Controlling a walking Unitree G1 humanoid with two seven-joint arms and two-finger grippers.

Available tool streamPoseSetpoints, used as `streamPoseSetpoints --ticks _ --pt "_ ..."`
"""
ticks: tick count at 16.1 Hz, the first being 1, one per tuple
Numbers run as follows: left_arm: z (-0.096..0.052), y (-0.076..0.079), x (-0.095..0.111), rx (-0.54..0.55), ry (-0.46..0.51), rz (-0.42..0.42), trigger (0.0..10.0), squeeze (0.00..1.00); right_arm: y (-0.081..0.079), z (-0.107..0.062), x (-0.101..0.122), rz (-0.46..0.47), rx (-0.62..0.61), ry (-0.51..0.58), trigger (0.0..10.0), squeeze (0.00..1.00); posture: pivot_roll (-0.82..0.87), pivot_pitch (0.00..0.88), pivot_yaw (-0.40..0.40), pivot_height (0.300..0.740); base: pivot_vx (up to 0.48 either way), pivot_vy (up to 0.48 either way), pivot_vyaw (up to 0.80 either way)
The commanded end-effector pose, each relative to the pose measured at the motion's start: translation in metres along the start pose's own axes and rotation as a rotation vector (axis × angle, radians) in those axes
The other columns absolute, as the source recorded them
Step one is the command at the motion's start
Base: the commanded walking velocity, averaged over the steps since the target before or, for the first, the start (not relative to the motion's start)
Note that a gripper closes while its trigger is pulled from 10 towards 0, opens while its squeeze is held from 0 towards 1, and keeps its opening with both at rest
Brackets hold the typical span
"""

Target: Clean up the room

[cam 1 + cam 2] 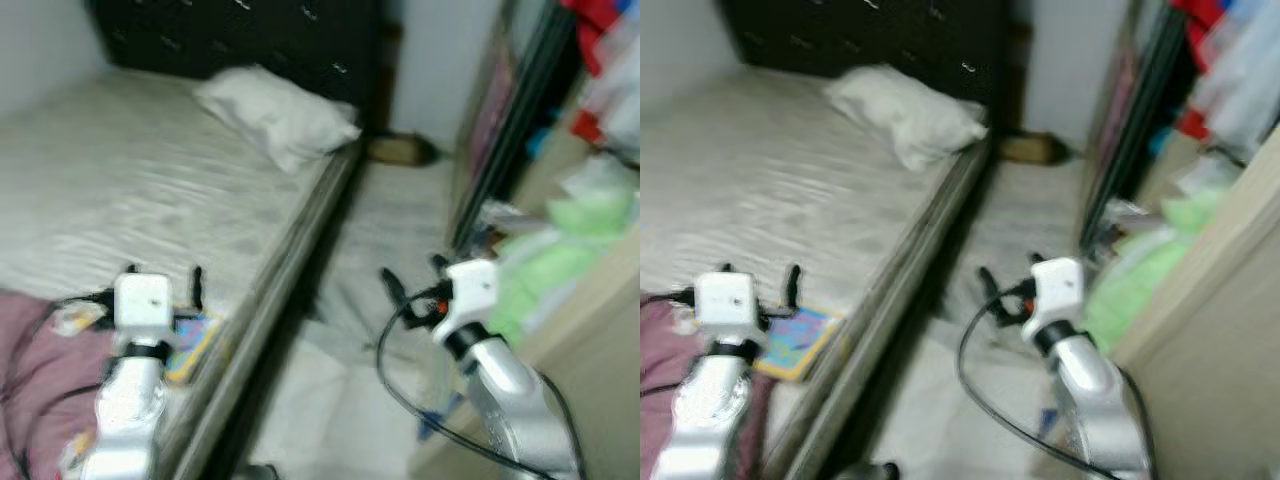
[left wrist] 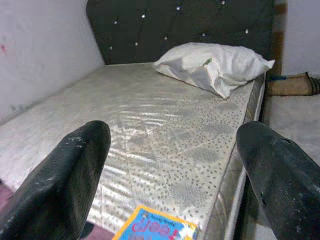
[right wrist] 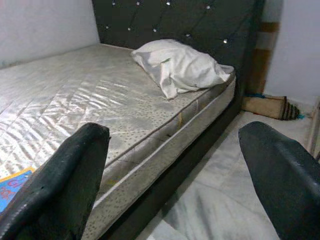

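1. The robot stands at the foot corner of the bed (image 1: 150, 190), facing the dark tufted headboard (image 2: 180, 25), with the tiled floor aisle (image 1: 390, 230) running along the bed's right side.
2. The left gripper (image 2: 170, 165) hovers over the mattress with its jaws spread wide and empty; the right gripper (image 3: 175, 170) is over the aisle, jaws also apart, holding nothing.
3. Things that look out of place: a colourful book (image 1: 795, 342) lies flat near the mattress edge just below the left gripper, touching a crumpled pinkish blanket (image 1: 35, 370).
4. A white pillow (image 1: 275, 112) rests by the headboard, seemingly in its place.
5. The tidying appears barely begun: the book and blanket remain to be cleared, and clothes spill from the shelves (image 1: 560, 240) on the right.
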State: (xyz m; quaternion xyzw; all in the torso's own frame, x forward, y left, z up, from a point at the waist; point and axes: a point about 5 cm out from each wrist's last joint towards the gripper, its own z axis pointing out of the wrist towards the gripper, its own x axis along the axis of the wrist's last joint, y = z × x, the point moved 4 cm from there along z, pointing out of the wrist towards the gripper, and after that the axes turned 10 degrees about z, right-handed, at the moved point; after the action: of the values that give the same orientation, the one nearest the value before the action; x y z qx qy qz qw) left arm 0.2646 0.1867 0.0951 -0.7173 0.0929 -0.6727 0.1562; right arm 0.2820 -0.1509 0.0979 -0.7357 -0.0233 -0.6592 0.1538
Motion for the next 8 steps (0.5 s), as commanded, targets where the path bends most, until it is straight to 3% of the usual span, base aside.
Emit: streamPoseSetpoints --ticks 1,8 --pt "0.0056 -0.0053 0.0032 0.013 0.012 0.021 10.0 0.00 -0.0027 0.0037 0.0022 -0.007 -0.012 0.021 10.0 0.00 -0.02 0.000 0.005 0.740 0.000 0.000 0.79" --pt "0.0074 0.0013 0.0059 -0.014 0.023 -0.007 10.0 0.00 -0.0115 0.0075 -0.0009 -0.009 0.028 0.034 10.0 0.00 -0.02 0.000 0.005 0.740 0.000 0.000 0.77"
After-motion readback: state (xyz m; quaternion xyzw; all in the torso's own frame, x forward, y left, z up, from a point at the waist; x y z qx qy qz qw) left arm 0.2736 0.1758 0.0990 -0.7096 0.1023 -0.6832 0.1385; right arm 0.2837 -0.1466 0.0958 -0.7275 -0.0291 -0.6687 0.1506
